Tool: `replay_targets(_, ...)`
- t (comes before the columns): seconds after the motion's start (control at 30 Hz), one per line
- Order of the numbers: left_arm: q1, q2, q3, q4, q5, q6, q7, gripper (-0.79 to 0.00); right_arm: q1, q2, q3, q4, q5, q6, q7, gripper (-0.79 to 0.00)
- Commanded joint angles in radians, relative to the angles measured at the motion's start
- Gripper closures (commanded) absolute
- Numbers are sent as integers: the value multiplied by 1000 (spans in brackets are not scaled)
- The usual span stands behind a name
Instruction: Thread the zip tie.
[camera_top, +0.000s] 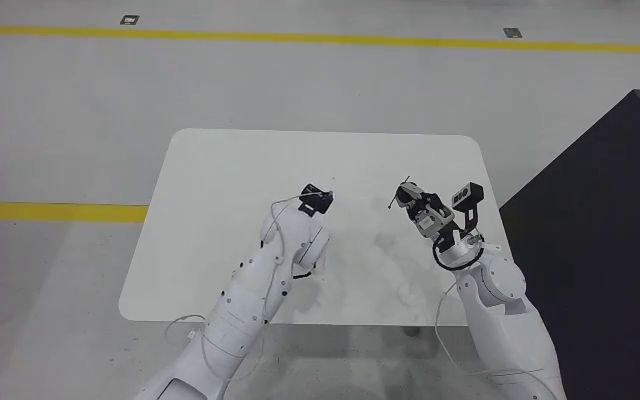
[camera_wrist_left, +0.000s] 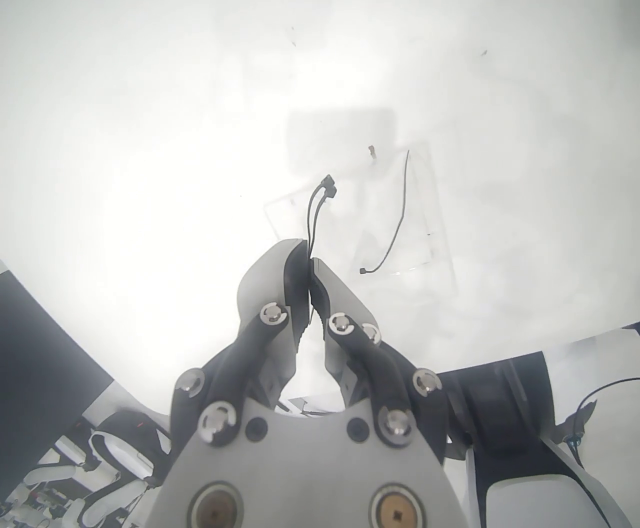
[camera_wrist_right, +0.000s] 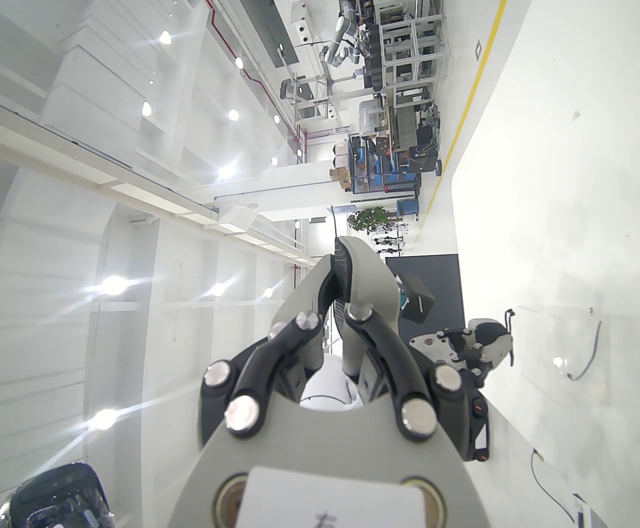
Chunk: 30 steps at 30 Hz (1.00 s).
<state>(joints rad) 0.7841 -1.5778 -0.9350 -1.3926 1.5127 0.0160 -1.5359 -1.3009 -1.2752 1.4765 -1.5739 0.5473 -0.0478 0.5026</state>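
My left gripper (camera_wrist_left: 308, 256) is shut on a black looped zip tie (camera_wrist_left: 320, 200), whose two strands rise from the fingertips to meet at its head. In the top view this left gripper (camera_top: 316, 201) hovers over the middle of the white table (camera_top: 230, 180). My right gripper (camera_wrist_right: 339, 246) is shut on a thin straight zip tie (camera_wrist_right: 332, 225) that sticks out past its fingertips. From above, the right gripper (camera_top: 405, 196) is a short way to the right of the left one, and its straight zip tie (camera_top: 398, 195) points towards the far side. The two grippers are apart.
A clear flat tray (camera_wrist_left: 425, 235) lies on the table beyond the left gripper with a loose zip tie (camera_wrist_left: 395, 220) in it. A dark panel (camera_top: 600, 200) stands beside the table's right edge.
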Motion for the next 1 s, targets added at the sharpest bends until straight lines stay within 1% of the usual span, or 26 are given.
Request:
replay_targets(0.0,3,0,4,-7,18,-4,0,0,0,0,0,0,0,0,0,0)
replay_targets(0.07,5,0,6,-2,22,-13,0,0,0,0,0,0,0,0,0,0)
replay_targets(0.27,-11,-9,18,62,16,-22,0,0,0,0,0,0,0,0,0,0)
replay_targets(0.33,-16,-13,22,79,-5,-31,0,-151,0,0,0,0,0,0,0,0)
replay_targets(0.4,-24,-16,25,96,-9,-32,0,-166,0,0,0,0,0,0,0,0)
replay_targets(0.47,-28,-18,26,103,-10,-28,0,-206,0,0,0,0,0,0,0,0)
replay_targets(0.53,-31,-19,27,104,-11,-29,0,-289,0,0,0,0,0,0,0,0)
replay_targets(0.73,-16,-18,15,42,6,-18,0,-274,0,0,0,0,0,0,0,0)
replay_targets(0.87,3,-16,10,23,11,-27,0,-259,0,0,0,0,0,0,0,0)
replay_targets(0.97,16,-18,22,20,10,-44,0,-246,0,0,0,0,0,0,0,0)
